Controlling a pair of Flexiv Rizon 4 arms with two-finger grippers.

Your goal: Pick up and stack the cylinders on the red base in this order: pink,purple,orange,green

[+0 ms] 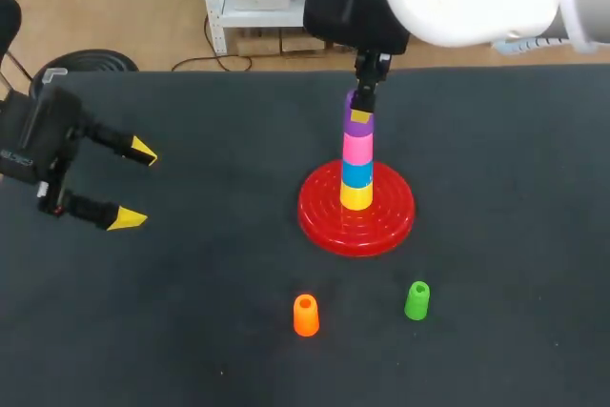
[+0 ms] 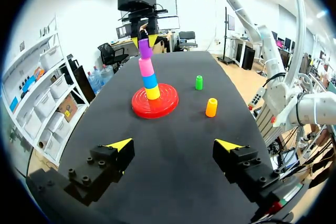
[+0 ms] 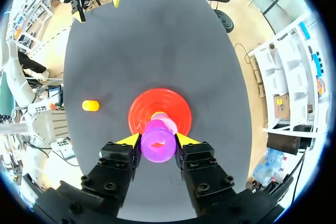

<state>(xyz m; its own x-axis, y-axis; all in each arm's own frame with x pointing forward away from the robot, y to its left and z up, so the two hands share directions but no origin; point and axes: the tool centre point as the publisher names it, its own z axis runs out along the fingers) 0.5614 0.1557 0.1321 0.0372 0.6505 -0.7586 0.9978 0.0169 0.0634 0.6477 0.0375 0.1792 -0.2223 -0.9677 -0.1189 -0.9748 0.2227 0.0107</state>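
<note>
The red base (image 1: 329,221) holds a stack: yellow (image 1: 356,196) at the bottom, then blue (image 1: 357,173), then pink (image 1: 358,148). My right gripper (image 1: 360,113) comes down from above, shut on the purple cylinder (image 3: 158,141) right on top of the pink one (image 3: 170,124); whether purple rests on it is unclear. The orange cylinder (image 1: 306,315) and the green cylinder (image 1: 416,300) stand upright on the table in front of the base. My left gripper (image 1: 132,184) hangs open and empty far to the left. From it the stack (image 2: 148,72) is ahead.
The table (image 1: 191,331) is a black mat. Orange (image 2: 211,107) and green (image 2: 199,82) stand apart from each other and from the base (image 2: 168,106). The left arm's body sits at the table's left edge.
</note>
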